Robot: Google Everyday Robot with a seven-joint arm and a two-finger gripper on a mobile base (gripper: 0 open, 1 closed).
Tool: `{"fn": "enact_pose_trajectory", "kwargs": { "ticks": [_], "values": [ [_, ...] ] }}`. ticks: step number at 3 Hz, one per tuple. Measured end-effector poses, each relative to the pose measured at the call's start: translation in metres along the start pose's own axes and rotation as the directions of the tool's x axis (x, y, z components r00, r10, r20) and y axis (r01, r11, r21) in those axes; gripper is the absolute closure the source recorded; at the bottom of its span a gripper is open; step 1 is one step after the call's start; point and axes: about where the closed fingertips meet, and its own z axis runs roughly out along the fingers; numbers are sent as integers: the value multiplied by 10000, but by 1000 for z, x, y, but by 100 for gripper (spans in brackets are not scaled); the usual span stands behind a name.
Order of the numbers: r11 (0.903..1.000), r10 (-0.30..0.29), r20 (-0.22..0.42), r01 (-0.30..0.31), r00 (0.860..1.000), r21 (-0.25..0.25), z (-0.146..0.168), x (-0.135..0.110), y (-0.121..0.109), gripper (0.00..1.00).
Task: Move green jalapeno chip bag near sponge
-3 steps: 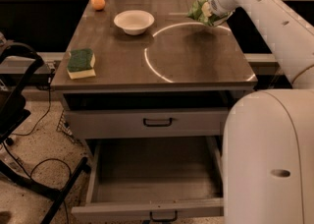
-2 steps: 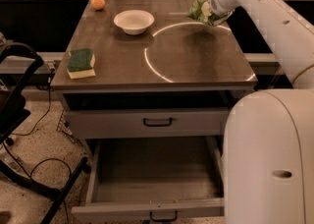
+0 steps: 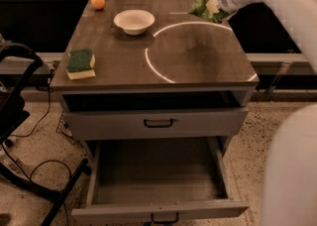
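Observation:
The green jalapeno chip bag (image 3: 200, 6), wrinkly green foil, is at the table's far right corner. My gripper (image 3: 212, 8) comes in from the right on the white arm and is closed on the bag's right side. The bag seems held well off the tabletop. The sponge (image 3: 80, 63), with a dark green top and a yellow base, lies at the table's front left, far from the bag.
A white bowl (image 3: 133, 21) stands at the back middle and an orange (image 3: 97, 2) at the back left corner. A white arc is marked on the tabletop (image 3: 198, 61). The lower drawer (image 3: 158, 180) hangs open. The robot's white body (image 3: 292, 170) fills the right.
The gripper and the bag have shifted slightly up. Nothing else has moved except the robot's white arm and body.

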Motion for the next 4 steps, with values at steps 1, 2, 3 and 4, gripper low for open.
{"fn": "enact_pose_trajectory", "kwargs": {
  "ticks": [1, 2, 3, 4],
  "values": [
    [9949, -366, 351, 397, 9987, -931, -34, 5, 46, 100],
    [9737, -653, 910, 834, 9937, -2120, -68, 12, 95, 100],
    [9141, -822, 2558, 1752, 9632, -3658, -102, -5, 151, 100],
    [8528, -841, 4044, 2757, 9107, -4436, -114, -27, 185, 100]
  ]
}}
